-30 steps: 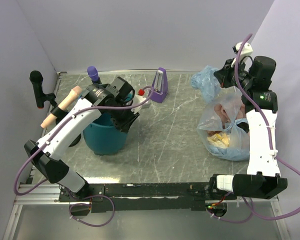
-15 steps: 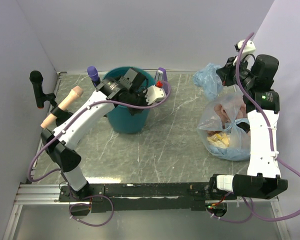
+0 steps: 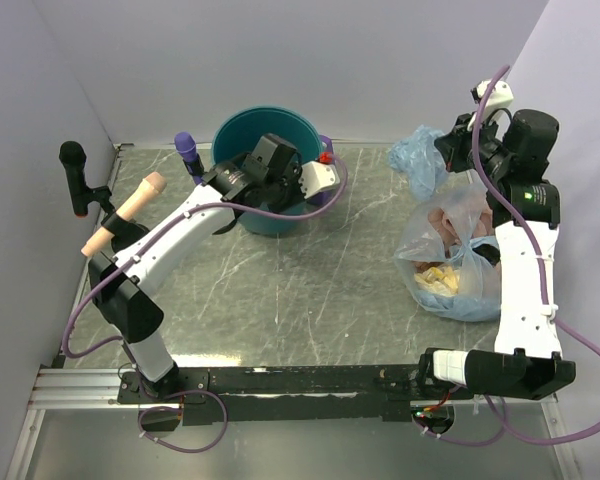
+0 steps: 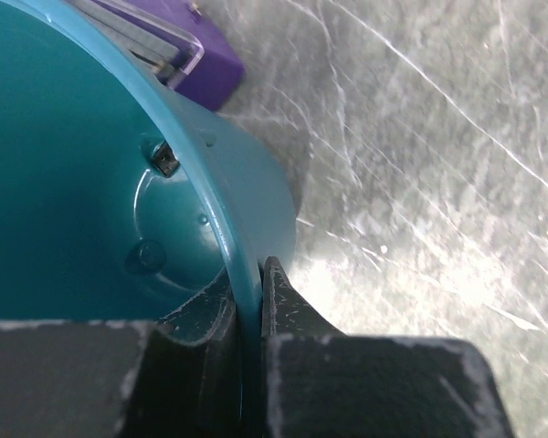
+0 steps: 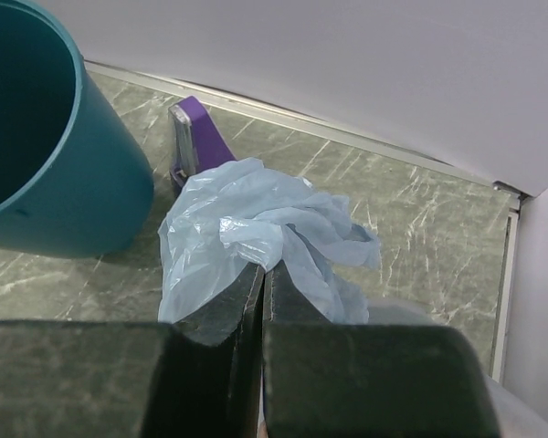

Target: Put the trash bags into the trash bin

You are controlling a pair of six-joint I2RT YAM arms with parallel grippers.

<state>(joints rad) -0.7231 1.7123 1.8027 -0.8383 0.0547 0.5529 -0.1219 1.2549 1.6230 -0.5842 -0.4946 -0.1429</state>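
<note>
The teal trash bin (image 3: 242, 131) stands upright at the back centre of the table, its open mouth showing. My left gripper (image 3: 276, 178) is shut on the bin's rim, one finger inside and one outside; the left wrist view shows the rim (image 4: 221, 239) pinched in the gripper (image 4: 253, 274). The pale-blue trash bag (image 3: 414, 162) is crumpled at the back right. My right gripper (image 3: 448, 150) is shut on a fold of it. The right wrist view shows the bag (image 5: 247, 219) bunched over the gripper (image 5: 263, 270), with the bin (image 5: 46, 164) to its left.
A clear bag stuffed with yellow and pink items (image 3: 448, 258) lies under the right arm. A purple object (image 5: 197, 137) stands to the right of the bin by the back wall. A black microphone (image 3: 75, 172), a purple-headed one (image 3: 187, 148) and a beige rod (image 3: 126, 212) are at the left.
My left arm has moved the bin from the left middle to the back centre. My right gripper has hardly moved and still holds the bag.
</note>
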